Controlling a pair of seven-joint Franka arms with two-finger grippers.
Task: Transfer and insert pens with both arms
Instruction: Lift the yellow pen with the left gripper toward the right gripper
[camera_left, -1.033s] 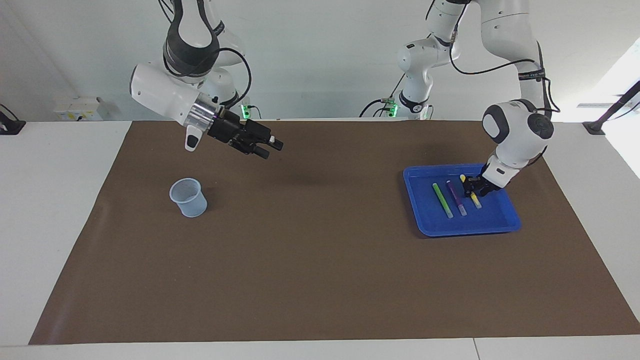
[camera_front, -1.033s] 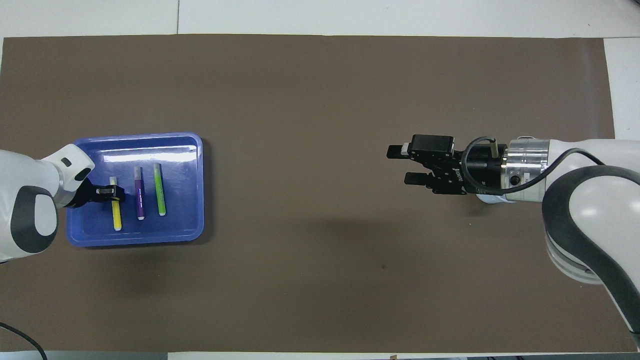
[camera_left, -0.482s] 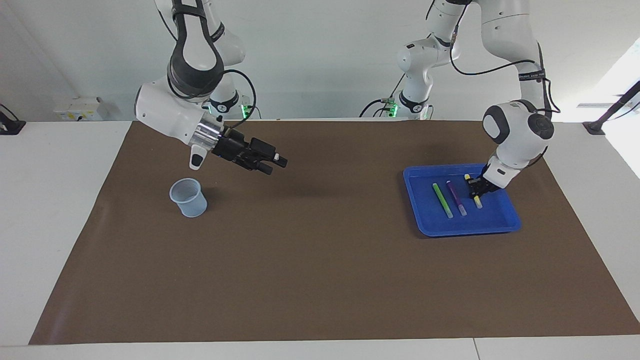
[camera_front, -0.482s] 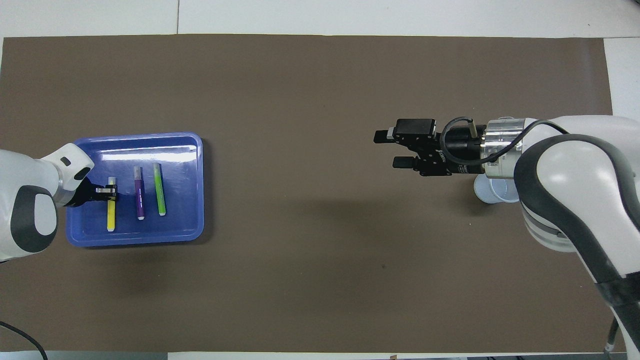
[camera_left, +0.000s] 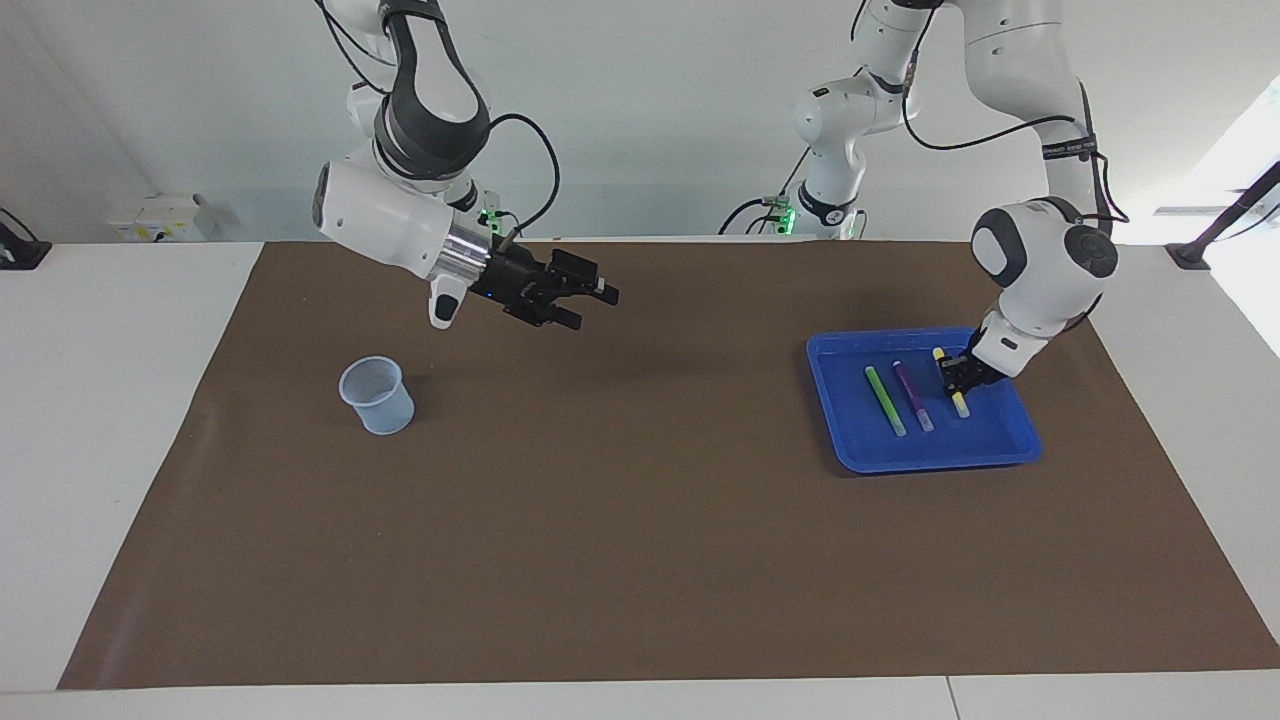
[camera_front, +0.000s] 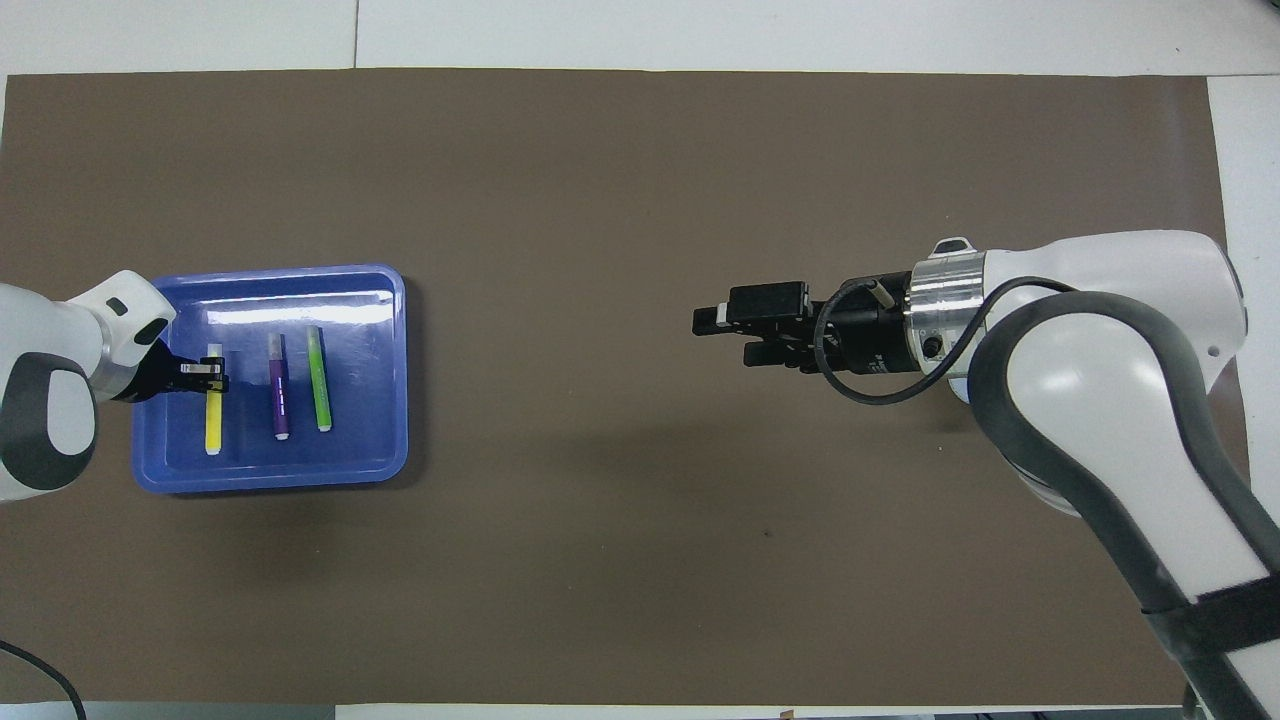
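Progress: none inserted. Cup (camera_left: 377, 395) empty; green pen (camera_left: 885, 400) and purple pen (camera_left: 913, 396) lie in blue tray (camera_left: 935, 455). Left gripper (camera_left: 958, 377) jaws clamped on yellow pen (camera_front: 213, 413), hardly lifted. Right gripper (camera_left: 590, 303) jaws apart, over mid-desk.

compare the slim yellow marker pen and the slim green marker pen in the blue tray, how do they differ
The slim yellow marker pen is clamped near its pale end by the left gripper, which is shut on it; the slim green marker pen lies free, touched by nothing. The yellow pen lies nearest the left arm's end of the blue plastic tray, the green pen nearest the table's middle. Both lie flat in the tray, roughly parallel, with a slim purple marker pen between them.
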